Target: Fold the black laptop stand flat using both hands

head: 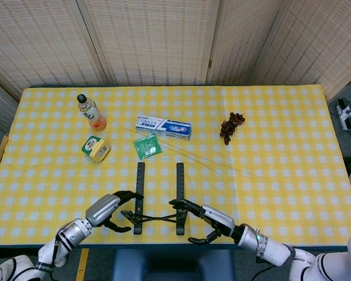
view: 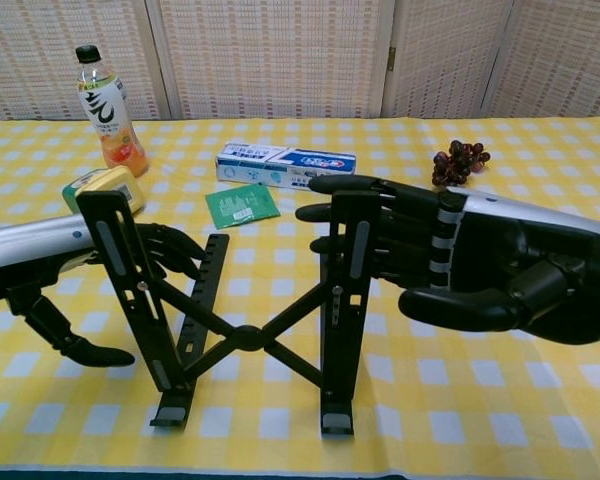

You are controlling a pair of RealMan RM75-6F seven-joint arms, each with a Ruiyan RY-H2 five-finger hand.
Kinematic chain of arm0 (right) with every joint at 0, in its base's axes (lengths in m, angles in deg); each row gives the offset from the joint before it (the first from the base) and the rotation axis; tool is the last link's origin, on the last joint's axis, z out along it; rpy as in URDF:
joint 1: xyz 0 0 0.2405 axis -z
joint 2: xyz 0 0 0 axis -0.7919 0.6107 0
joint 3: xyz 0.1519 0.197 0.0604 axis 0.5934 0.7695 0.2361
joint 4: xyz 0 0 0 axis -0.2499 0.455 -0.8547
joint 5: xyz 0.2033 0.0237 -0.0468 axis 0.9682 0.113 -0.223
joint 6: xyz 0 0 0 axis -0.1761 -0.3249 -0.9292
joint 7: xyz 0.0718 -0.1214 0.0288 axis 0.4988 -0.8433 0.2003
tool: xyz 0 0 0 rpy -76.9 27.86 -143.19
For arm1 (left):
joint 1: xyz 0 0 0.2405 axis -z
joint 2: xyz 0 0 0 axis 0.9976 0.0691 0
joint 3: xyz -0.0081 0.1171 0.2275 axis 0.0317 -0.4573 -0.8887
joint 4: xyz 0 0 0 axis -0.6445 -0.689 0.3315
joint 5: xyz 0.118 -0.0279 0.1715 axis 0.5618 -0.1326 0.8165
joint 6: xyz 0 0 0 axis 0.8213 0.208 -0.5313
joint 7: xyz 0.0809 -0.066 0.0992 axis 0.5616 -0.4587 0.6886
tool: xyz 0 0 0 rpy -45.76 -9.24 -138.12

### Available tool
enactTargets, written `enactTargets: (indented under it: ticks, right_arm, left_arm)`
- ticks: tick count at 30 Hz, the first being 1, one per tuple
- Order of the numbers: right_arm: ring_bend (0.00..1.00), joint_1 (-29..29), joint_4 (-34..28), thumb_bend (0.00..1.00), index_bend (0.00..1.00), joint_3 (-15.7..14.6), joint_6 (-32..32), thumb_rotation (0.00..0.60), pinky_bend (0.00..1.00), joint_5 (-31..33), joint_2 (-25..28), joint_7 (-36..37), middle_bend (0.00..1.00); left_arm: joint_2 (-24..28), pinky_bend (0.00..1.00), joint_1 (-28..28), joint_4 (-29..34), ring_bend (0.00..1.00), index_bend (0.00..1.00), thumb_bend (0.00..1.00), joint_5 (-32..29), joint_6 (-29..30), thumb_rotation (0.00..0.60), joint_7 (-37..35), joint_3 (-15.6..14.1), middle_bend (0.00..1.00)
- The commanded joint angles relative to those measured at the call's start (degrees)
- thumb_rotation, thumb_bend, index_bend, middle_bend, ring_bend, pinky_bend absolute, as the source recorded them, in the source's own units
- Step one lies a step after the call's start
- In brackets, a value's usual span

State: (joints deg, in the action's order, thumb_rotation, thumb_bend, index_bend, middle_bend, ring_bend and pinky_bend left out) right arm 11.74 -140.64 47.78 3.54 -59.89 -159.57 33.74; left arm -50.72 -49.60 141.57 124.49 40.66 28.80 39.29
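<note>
The left hand (view: 75, 275) and right hand (view: 450, 262), fingers spread and holding nothing, flanked the raised black laptop stand (view: 245, 335), whose uprights wanted even inward pressure.

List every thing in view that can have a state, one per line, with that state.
laptop stand: still unfolded, legs crossed, upright on the table
left robot hand: open, fingers by the stand's left arm, not gripping
right robot hand: open, fingers against the stand's right arm
bottle: upright, capped
toothpaste box: lying flat, closed
green packet: lying flat
yellow container: lying on its side
</note>
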Motion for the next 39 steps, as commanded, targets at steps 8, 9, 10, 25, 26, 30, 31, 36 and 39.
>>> enactTargets:
  ticks: [8, 9, 10, 25, 26, 30, 31, 36, 39]
  right_arm:
    - [0.07, 0.3, 0.6, 0.37, 0.06, -1.0, 0.6, 0.600, 0.00, -0.4, -0.5, 1.5, 0.07]
    - [0.07, 0.3, 0.7, 0.37, 0.06, -1.1, 0.7, 0.600, 0.00, -0.5, -0.6, 1.7, 0.07]
    - [0.07, 0.3, 0.7, 0.37, 0.06, -1.2, 0.7, 0.600, 0.00, -0.6, -0.6, 1.9, 0.07]
    - [0.07, 0.6, 0.2, 0.36, 0.06, -2.6, 1.8, 0.600, 0.00, -1.5, -0.8, 2.2, 0.07]
    - [0.07, 0.6, 0.2, 0.37, 0.06, -2.6, 1.8, 0.600, 0.00, -1.5, -0.8, 2.1, 0.07]
    - [0.07, 0.8, 0.2, 0.37, 0.06, -2.5, 1.9, 0.600, 0.00, -1.0, -0.7, 1.8, 0.07]
    - [0.07, 0.8, 0.1, 0.37, 0.06, -2.5, 1.9, 0.600, 0.00, -0.9, -0.7, 1.7, 0.07]
    - [0.07, 0.8, 0.1, 0.37, 0.06, -2.4, 1.8, 0.600, 0.00, -0.8, -0.7, 1.5, 0.07]
    - [0.07, 0.9, 0.2, 0.37, 0.06, -2.4, 1.8, 0.600, 0.00, -0.7, -0.8, 1.5, 0.07]
  left_arm:
    - [-3.8, 0.23, -1.4, -2.0, 0.21, 0.24, 0.22, -4.3, -0.8, 0.600, 6.0, 3.0, 0.25]
    - [-4.1, 0.23, -1.5, -2.3, 0.22, 0.24, 0.22, -4.6, -0.8, 0.600, 6.5, 3.2, 0.25]
    - [-4.2, 0.23, -1.6, -2.5, 0.22, 0.25, 0.22, -4.8, -0.7, 0.600, 6.9, 3.4, 0.25]
    - [-6.6, 0.22, -2.3, -5.2, 0.22, 0.27, 0.22, -6.2, 0.4, 0.600, 9.4, 6.5, 0.25]
    - [-6.7, 0.22, -2.2, -5.3, 0.22, 0.27, 0.22, -6.1, 0.3, 0.600, 9.5, 6.5, 0.25]
    - [-6.0, 0.22, -1.8, -4.7, 0.22, 0.34, 0.23, -5.5, -1.3, 0.600, 7.8, 5.9, 0.25]
    - [-5.9, 0.22, -1.7, -4.7, 0.22, 0.37, 0.23, -5.3, -1.5, 0.600, 7.7, 5.7, 0.25]
    - [-5.8, 0.22, -2.2, -4.9, 0.22, 0.48, 0.25, -5.4, -1.8, 0.600, 8.5, 5.1, 0.26]
    - [-6.2, 0.22, -2.6, -5.0, 0.22, 0.49, 0.27, -5.7, -1.9, 0.600, 8.7, 5.0, 0.27]
